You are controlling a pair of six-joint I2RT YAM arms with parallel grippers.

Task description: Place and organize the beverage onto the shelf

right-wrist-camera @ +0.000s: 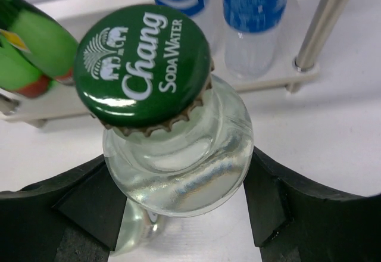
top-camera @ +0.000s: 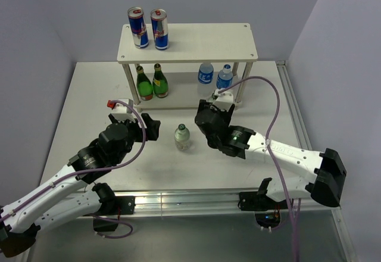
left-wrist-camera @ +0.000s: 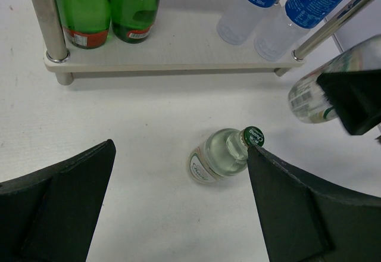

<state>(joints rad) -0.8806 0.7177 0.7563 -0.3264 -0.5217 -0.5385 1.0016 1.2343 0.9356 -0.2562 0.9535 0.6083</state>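
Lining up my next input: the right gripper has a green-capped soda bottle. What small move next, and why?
Probably raise the right gripper with its soda bottle toward the top board of the shelf. The bottle sits clasped on both sides; that board is bare right of the cans, while green bottles and water bottles fill the lower tier's ends.

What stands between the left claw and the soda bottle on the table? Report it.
Nothing visible. The left claw is open, and the standing soda bottle sits on the table right ahead of it. The right claw, gripping a second soda bottle, is off to one side.
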